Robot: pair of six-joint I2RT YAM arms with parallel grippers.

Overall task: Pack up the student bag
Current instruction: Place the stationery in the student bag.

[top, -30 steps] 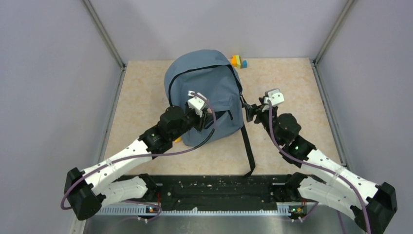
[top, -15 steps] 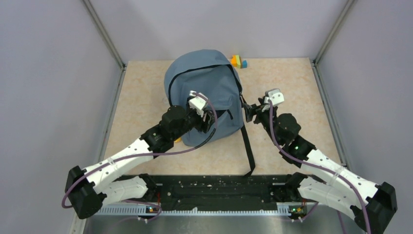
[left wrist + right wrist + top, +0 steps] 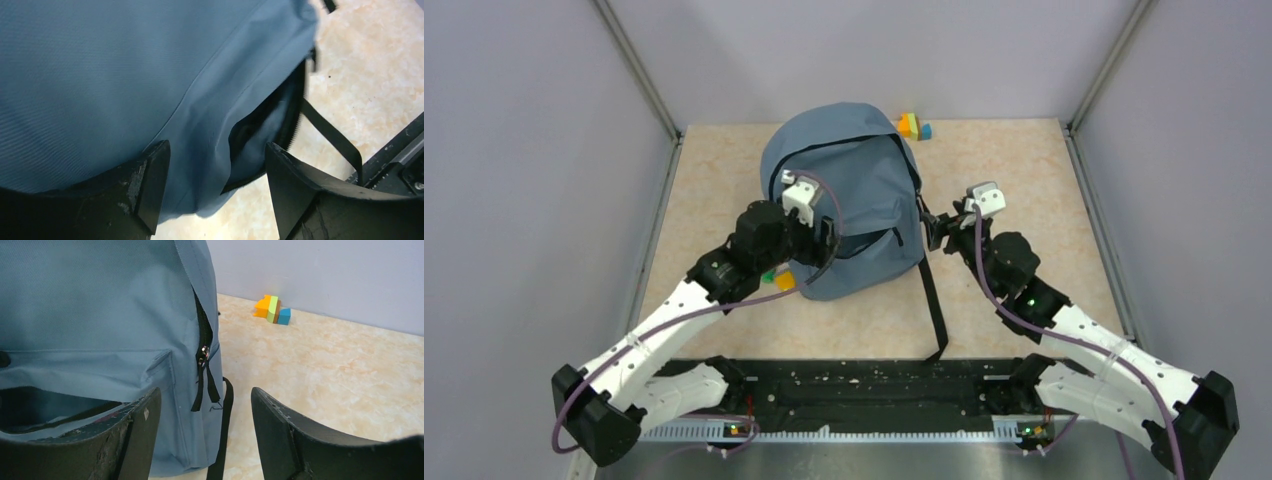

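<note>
The student bag (image 3: 849, 190) lies on the beige desk (image 3: 1024, 160), in the upper middle of the overhead view. Its rounded top points toward the back wall and its front side faces up. The cloth is grey-blue and the zippers are black.

The left claw (image 3: 215, 150) hangs over the lower left part of the bag. Its two black fingers (image 3: 150, 175) stand wide apart, released, and they grasp nothing. In its wrist view the bag's cloth fills the upper left of the frame, and a dark opening (image 3: 255, 135) in the bag shows at the lower centre.

The right claw (image 3: 205, 390) is at the right edge of the bag, also released and empty. Beyond its fingers are a black zipper pull (image 3: 202, 354) and the front pocket (image 3: 85, 370), whose mouth gapes dark at the lower left of that frame.

A black strap (image 3: 934, 300) runs from the bag's right side down toward the lower centre of the overhead view.

Coloured blocks (image 3: 913, 126) in orange, green and blue lie by the back wall, near the upper right of the bag. Small yellow and green pieces (image 3: 781, 279) lie just beside the bag's lower left corner, partly hidden by the left arm.
</note>
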